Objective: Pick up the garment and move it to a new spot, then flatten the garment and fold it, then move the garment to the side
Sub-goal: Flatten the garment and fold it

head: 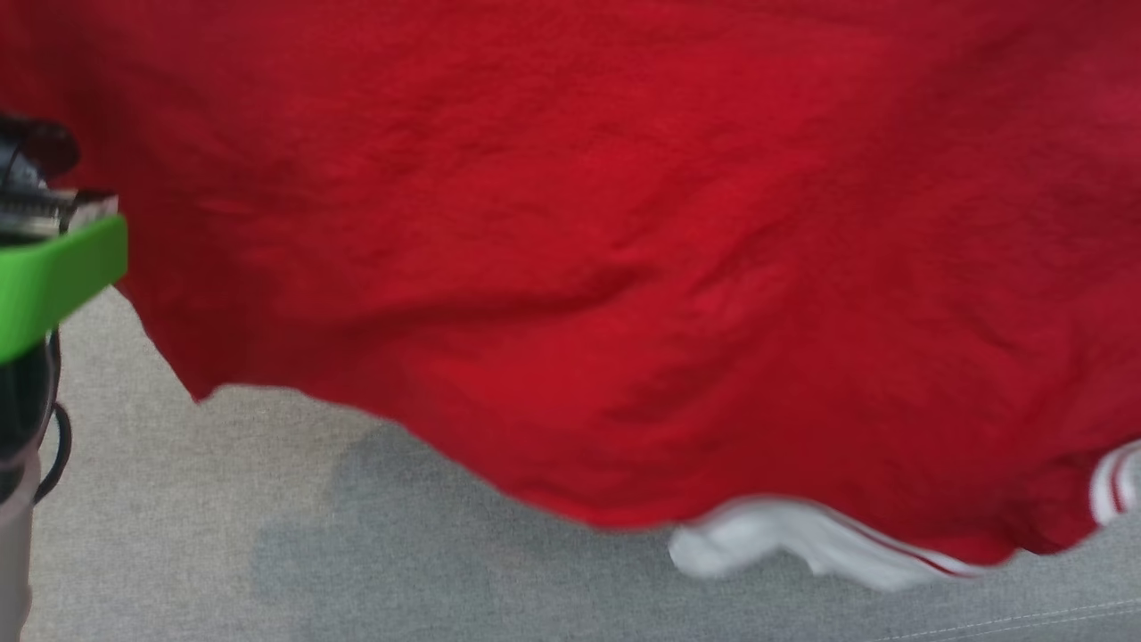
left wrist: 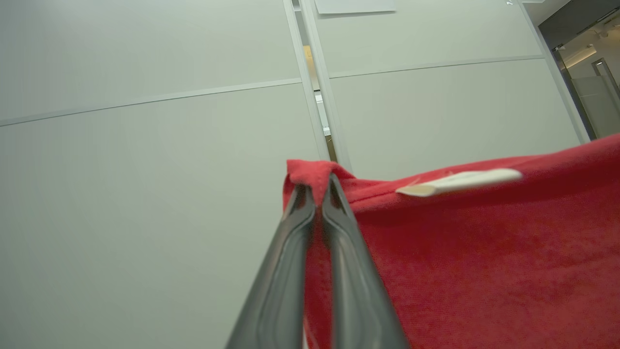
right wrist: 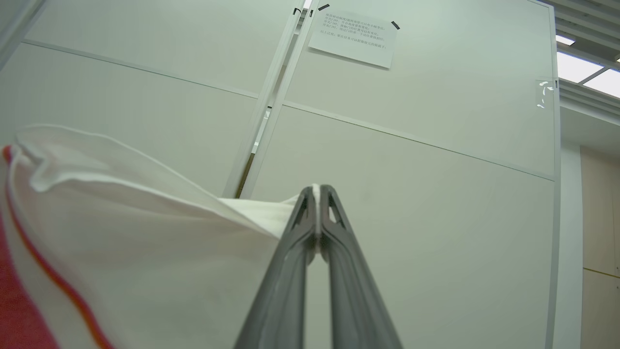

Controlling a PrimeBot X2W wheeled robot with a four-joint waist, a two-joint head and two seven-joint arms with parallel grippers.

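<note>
1. Both pincers are shut on cloth: the left pincer pinches a red corner of the red garment, and the right pincer grips a white part of it.
2. Pick-up looks done, since the garment hangs spread in the air above the grey fabric surface.
3. What remains, by my judgement: laying it at the new spot, flattening, folding and moving it aside.

A bright green band sits under black housing. A thin black cable loops beside the pale forearm. The left gripper and right gripper have long, tapering dark-grey fingers, hollowed near the tips.
</note>
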